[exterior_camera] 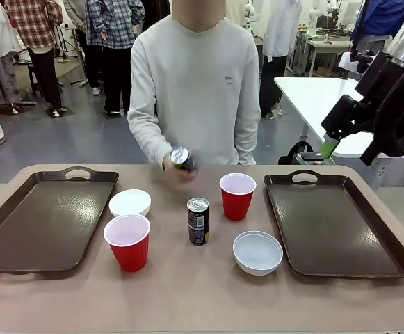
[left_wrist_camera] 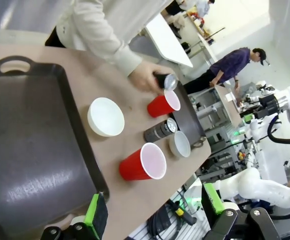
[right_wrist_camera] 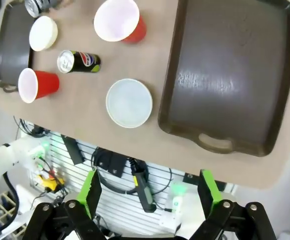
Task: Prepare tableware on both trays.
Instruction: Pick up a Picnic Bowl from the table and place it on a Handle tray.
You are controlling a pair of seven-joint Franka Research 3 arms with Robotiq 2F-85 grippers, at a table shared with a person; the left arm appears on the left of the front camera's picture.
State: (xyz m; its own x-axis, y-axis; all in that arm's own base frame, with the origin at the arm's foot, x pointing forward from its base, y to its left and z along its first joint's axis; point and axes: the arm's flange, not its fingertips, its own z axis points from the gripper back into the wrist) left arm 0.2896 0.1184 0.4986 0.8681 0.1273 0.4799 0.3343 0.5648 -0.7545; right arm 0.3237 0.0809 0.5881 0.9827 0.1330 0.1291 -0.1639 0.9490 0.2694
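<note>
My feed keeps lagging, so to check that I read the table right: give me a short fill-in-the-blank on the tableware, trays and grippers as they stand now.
1. The person's hand holds a black ____ off the table.
2. The other can stands ____ between the near red cup and the far red cup.
3. The left tray and the right tray are both ____.
4. The left gripper and the right gripper both have their jaws ____.
Missing words: can; upright; empty; open.

Red cups (exterior_camera: 127, 241), brown trays (exterior_camera: 45, 219)
</note>
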